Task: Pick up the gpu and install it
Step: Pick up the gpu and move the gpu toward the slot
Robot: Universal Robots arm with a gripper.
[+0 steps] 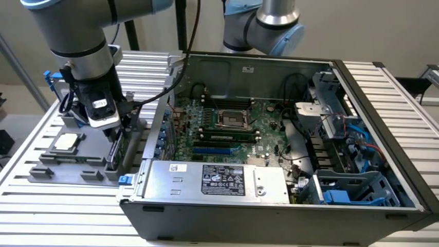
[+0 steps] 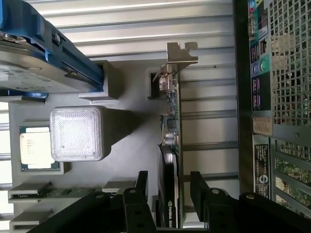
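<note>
Hand: black two-finger hand (image 2: pixel 169 177), fingers (image 2: pixel 142 187) apart, clamping nothing.
Gpu: thin black rectangular gpu (image 2: pixel 171 145) with silver metal bracket, upright on edge between the fingers, in grey plastic holder (image 2: pixel 131 145).

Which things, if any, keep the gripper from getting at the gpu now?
Probably none, so yes: the open gripper hangs over the gpu, which stands on edge, a jaw on each side.
</note>
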